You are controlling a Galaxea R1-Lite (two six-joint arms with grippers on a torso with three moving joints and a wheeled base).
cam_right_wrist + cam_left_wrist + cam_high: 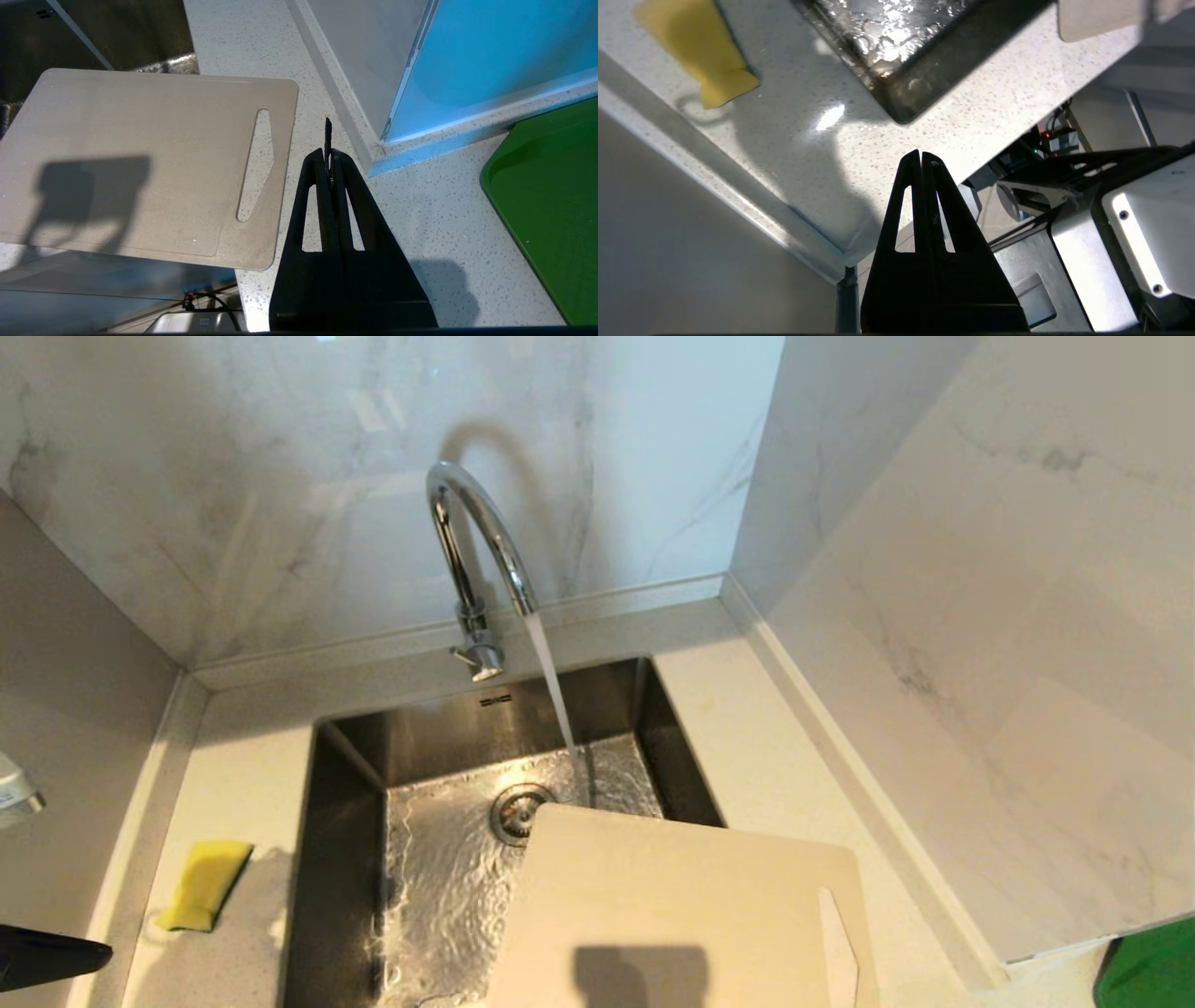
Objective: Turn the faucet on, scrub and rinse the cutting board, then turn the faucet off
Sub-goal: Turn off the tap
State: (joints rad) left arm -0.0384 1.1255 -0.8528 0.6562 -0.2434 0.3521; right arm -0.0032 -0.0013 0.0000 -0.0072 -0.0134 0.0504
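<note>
The chrome gooseneck faucet stands behind the steel sink, and a stream of water runs from its spout into the basin. The cream cutting board lies flat across the sink's near right corner and the counter, slot handle to the right; the right wrist view shows the cutting board too. My left gripper is shut and empty above the counter's front left corner, and its black tip shows at the head view's left edge. My right gripper is shut beside the board's handle end, with a thin black strip poking out between the tips.
A yellow sponge lies on the counter left of the sink, and the left wrist view shows the sponge as well. A green tray sits at the far right on the counter. Marble walls close in the back and right.
</note>
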